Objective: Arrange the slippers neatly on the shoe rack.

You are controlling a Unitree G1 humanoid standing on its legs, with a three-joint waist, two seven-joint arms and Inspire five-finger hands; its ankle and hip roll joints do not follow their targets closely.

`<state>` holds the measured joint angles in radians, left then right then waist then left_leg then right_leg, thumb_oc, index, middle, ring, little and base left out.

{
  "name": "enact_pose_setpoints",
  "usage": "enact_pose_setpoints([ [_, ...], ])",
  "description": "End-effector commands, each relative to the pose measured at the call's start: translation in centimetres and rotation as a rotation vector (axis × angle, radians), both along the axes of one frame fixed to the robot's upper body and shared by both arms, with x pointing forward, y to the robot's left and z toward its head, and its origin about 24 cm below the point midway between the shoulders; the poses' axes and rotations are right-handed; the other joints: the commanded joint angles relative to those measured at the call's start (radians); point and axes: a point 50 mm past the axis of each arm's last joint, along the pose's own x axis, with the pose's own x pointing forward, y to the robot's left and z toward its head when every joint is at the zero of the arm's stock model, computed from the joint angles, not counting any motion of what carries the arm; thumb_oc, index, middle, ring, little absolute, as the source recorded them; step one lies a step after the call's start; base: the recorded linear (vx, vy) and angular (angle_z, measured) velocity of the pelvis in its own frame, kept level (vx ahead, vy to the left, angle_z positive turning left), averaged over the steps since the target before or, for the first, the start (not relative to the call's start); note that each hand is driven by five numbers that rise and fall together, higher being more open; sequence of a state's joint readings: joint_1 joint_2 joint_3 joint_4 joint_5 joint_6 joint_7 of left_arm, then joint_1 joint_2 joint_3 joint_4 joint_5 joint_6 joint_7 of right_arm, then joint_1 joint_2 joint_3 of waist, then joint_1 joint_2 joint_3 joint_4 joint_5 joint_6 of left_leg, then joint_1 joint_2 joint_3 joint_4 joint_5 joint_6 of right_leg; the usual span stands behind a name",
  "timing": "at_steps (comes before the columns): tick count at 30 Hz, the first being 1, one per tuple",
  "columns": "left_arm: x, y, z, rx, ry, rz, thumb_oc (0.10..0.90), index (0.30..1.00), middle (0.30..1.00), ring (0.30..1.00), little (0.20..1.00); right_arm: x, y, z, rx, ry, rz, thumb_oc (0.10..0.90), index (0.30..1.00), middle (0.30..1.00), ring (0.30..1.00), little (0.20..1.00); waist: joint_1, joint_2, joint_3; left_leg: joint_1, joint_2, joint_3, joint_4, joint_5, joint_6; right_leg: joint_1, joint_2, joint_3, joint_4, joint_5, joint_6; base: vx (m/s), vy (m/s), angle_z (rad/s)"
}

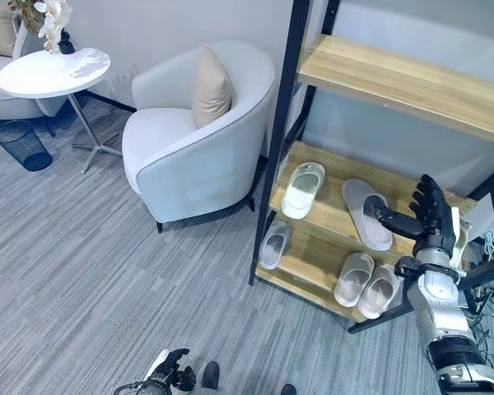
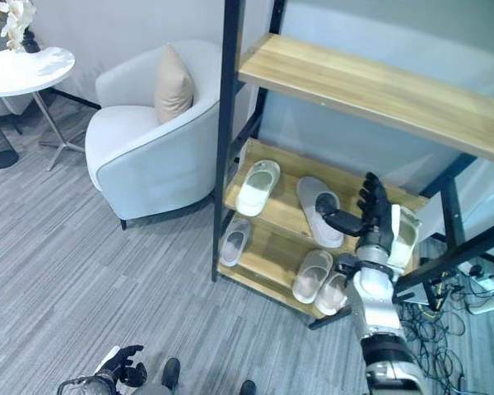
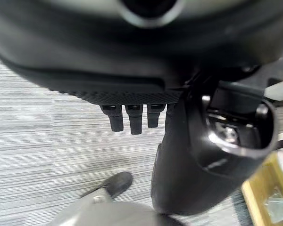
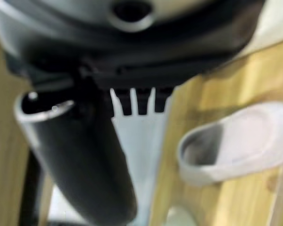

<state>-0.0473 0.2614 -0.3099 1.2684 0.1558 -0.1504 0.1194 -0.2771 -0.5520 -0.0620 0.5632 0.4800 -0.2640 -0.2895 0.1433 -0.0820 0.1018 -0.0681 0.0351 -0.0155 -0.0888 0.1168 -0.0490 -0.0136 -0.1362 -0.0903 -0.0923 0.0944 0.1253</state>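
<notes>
The shoe rack has a black frame and wooden shelves. On its middle shelf lie a white slipper and a grey slipper. The bottom shelf holds one grey slipper at the left and a beige pair at the right. My right hand is raised at the middle shelf's right end, open, with its thumb reaching toward the grey slipper and nothing held. A pale shape sits right behind that hand; I cannot tell what it is. The right wrist view has a pale slipper on wood. My left hand hangs low, relaxed.
A white armchair with a beige cushion stands just left of the rack. Further left are a round white table and a dark mesh bin. The rack's top shelf is bare. Grey carpet lies in front.
</notes>
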Motion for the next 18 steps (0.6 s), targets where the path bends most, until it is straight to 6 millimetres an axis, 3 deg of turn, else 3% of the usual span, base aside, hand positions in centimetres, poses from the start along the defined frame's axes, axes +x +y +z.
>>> enact_pose_setpoints([
  [1, -2.2, -1.3, -1.0, -0.036, 0.109, -0.045, 0.800, 0.900, 0.900, 0.900, 0.900, 0.1, -4.8, 8.9, -0.134, -0.281, -0.150, 0.800, 0.900, 0.900, 0.900, 0.900, 0.014, -0.015, 0.021, -0.013, 0.011, -0.026, 0.108, -0.170, 0.020, 0.052, -0.034, -0.007, 0.010, -0.091, 0.040, 0.03, -0.020, 0.10],
  [6, -2.4, -1.2, -1.0, -0.037, 0.114, -0.052, 0.800, 0.900, 0.900, 0.900, 0.900, -0.6, -7.2, 9.8, -0.151, -0.260, -0.246, 0.800, 0.900, 0.900, 0.900, 0.900, 0.012, -0.005, 0.033, -0.019, 0.011, -0.033, 0.092, -0.160, 0.014, 0.041, -0.032, -0.014, 0.008, -0.094, 0.042, 0.02, -0.016, 0.10],
  [12, -0.3, -1.7, -0.5, -0.046, 0.059, -0.092, 0.800, 0.900, 0.900, 0.900, 0.900, 0.9, -7.2, 16.3, -0.225, -0.399, -0.242, 0.800, 0.900, 0.900, 0.900, 0.900, 0.000, 0.015, 0.108, -0.112, 0.007, -0.038, 0.085, -0.124, 0.005, -0.052, -0.038, -0.011, 0.009, -0.065, 0.046, -0.10, -0.021, -0.01],
  [18, 1.4, -2.4, -0.2, -0.071, 0.009, -0.099, 0.800, 0.900, 0.900, 0.900, 0.900, 1.8, -6.4, 19.6, -0.271, -0.456, -0.220, 0.800, 0.900, 0.900, 0.900, 0.900, -0.005, 0.034, 0.133, -0.157, 0.000, -0.034, 0.080, -0.111, 0.003, -0.104, -0.043, 0.002, 0.010, -0.051, 0.047, -0.03, 0.017, -0.02],
])
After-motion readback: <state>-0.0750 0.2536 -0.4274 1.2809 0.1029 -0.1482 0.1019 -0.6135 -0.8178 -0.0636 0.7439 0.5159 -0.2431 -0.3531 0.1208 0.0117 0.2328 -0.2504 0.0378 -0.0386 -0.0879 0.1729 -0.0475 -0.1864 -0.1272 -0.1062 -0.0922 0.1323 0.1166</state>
